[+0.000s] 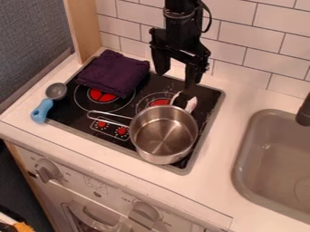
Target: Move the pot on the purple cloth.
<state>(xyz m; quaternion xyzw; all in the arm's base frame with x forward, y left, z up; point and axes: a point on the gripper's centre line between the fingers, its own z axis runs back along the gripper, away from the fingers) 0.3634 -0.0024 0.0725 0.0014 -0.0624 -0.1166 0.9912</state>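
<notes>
So the tool (176, 81) is hanging wide open, upper centre — steel saucepan (160, 156) is sitting mid-frame, folded purple cloth (113, 72) lying upper left.

My gripper (176, 79) is dark, hard-looking and mostly matt. I see smooth, glossy metal on the pot (162, 136), its thin handle metallic too, and matt, rough-napped fabric on the purple cloth (113, 72). The stove top (80, 108) looks glassy and shiny; the scoop's handle (41, 111) looks like smooth plastic, and the wall tiles (233, 29) look smooth.
</notes>
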